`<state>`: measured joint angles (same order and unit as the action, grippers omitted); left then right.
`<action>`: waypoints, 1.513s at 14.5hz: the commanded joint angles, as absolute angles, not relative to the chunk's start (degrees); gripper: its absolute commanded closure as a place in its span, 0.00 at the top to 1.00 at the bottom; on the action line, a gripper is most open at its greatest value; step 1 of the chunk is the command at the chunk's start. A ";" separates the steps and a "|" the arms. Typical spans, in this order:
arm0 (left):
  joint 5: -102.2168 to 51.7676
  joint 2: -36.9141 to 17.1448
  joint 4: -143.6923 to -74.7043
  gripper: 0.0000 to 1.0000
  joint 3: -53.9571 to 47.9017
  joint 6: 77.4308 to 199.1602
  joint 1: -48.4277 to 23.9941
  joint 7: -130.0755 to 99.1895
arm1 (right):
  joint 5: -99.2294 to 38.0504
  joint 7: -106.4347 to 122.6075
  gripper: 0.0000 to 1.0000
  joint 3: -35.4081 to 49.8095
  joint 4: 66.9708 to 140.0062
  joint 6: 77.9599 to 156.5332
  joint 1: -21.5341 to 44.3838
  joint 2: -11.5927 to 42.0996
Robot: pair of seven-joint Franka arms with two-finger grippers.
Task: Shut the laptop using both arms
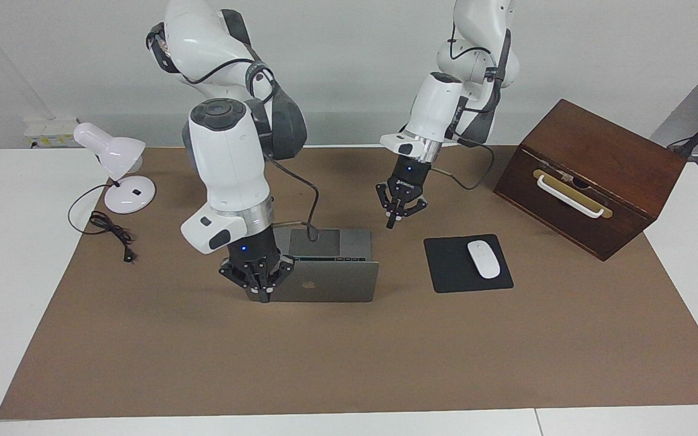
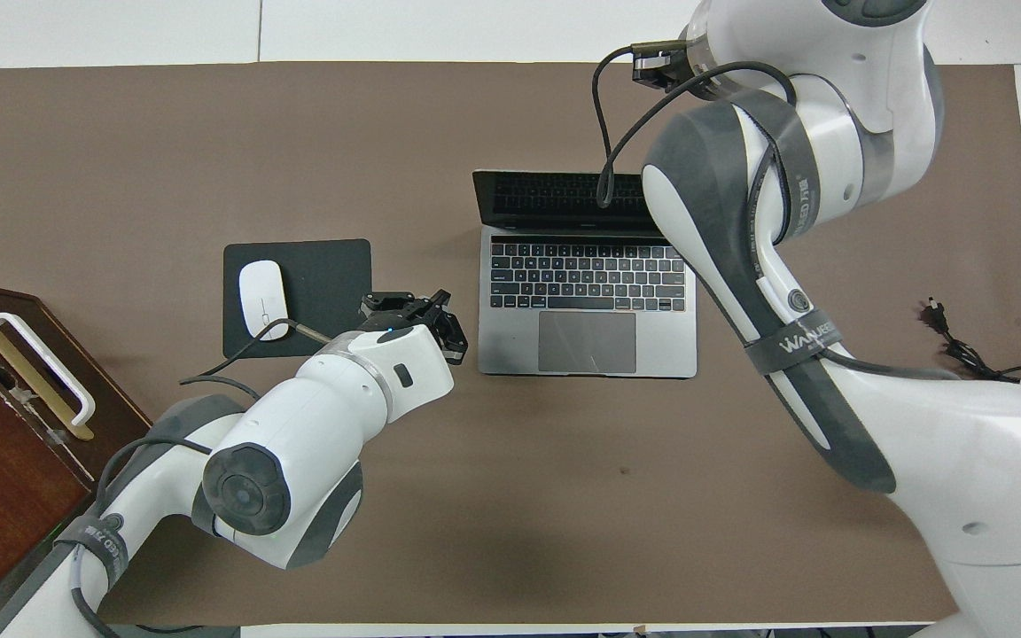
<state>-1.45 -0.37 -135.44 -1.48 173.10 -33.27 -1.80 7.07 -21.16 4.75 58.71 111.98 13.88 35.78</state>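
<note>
Laptop (image 1: pixel 329 280) lid stands open, its top edge just under the right gripper (image 1: pixel 259 295), whose fingers look narrow and hold nothing. Left gripper (image 1: pixel 398 213) hangs beside the keyboard end with fingers narrow and empty, farther from the lid.

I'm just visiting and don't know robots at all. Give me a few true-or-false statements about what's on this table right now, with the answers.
1. The laptop is already shut flat. False: its lid stands open, keyboard showing.
2. A white mouse lies on the black mouse pad. True.
3. The right gripper is at the laptop's lid, at the corner toward the right arm's end of the table. True.
4. The left gripper grips the wooden box's handle. False: it hangs in the air between the laptop and the mouse pad, holding nothing.
5. The desk lamp stands on the wooden box. False: it stands on the table, at the right arm's end.
</note>
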 commanded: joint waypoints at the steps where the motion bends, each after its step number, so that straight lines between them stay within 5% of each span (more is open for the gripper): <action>1: -2.46 -1.75 -135.79 0.00 -0.62 176.30 -35.15 -0.97 | 6.06 -22.06 0.00 5.27 59.76 111.88 13.36 35.68; 11: -2.37 -11.86 -135.26 0.00 -0.44 187.64 -37.97 -0.18 | 6.07 -21.80 0.00 5.27 66.09 112.41 12.30 33.22; 22: -1.85 -16.79 -135.26 0.00 -0.35 190.90 -39.20 1.76 | 6.06 -21.45 0.00 5.36 65.92 110.04 12.48 32.96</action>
<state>-1.42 -16.26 -135.37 -1.40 189.42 -37.94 0.63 7.06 -21.16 4.81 63.61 110.27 13.07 34.74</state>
